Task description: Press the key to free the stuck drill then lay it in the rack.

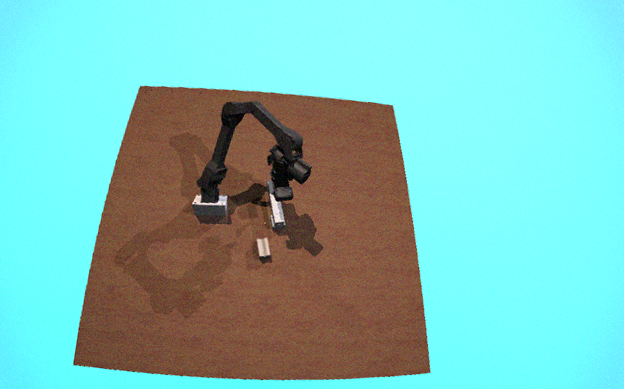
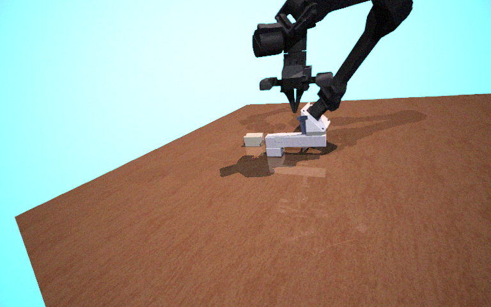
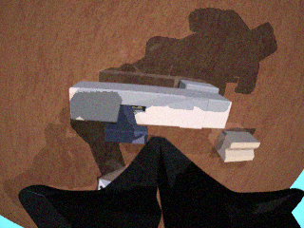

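The blue drill point(image 2: 302, 125) point(image 3: 126, 134) stands upright with a wide head, rising from the long white block point(image 1: 277, 213) point(image 2: 296, 140) point(image 3: 166, 115). A small dark slot shows beside its shaft in the wrist view. The block is raised at one end on a low foot. I cannot tell the key apart from the block for certain. A small cream grooved block point(image 1: 262, 249) point(image 2: 253, 139) point(image 3: 239, 146), apparently the rack, lies off the long block's footed end. My gripper point(image 2: 295, 111) point(image 3: 156, 143) points down, shut and empty, above and close to the drill's head, not visibly touching it.
The white arm base point(image 1: 211, 208) point(image 2: 316, 123) stands beyond the long block in the exterior view. Its corner shows low in the wrist view. The arm arches over the brown table point(image 1: 308, 305) point(image 2: 181, 235), and its shadows fall across the table and block.
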Robot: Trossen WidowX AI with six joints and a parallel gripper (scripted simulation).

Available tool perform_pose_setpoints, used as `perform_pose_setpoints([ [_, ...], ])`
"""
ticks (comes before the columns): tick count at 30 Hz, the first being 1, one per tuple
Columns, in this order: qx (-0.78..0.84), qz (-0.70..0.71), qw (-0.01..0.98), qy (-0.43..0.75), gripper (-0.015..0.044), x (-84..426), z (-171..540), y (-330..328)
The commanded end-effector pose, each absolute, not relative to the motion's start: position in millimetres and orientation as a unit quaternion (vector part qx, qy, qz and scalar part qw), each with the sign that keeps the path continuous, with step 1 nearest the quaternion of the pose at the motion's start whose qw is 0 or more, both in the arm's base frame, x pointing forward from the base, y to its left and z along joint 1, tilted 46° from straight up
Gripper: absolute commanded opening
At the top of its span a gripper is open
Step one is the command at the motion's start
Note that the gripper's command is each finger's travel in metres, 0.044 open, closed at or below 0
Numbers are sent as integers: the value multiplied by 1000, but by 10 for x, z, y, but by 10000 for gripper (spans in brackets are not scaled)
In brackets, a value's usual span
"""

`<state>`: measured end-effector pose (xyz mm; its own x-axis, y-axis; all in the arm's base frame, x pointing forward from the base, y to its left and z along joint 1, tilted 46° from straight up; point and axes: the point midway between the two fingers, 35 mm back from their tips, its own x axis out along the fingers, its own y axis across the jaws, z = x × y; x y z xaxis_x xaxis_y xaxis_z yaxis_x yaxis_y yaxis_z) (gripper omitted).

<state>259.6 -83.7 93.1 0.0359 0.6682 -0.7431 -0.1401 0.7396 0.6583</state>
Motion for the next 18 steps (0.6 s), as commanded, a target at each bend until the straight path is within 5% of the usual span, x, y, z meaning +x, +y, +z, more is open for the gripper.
perform_pose_setpoints([
  [1,227,313,682,621,0,2515,1032,-703],
  [18,226,313,682,621,0,2513,950,-598],
])
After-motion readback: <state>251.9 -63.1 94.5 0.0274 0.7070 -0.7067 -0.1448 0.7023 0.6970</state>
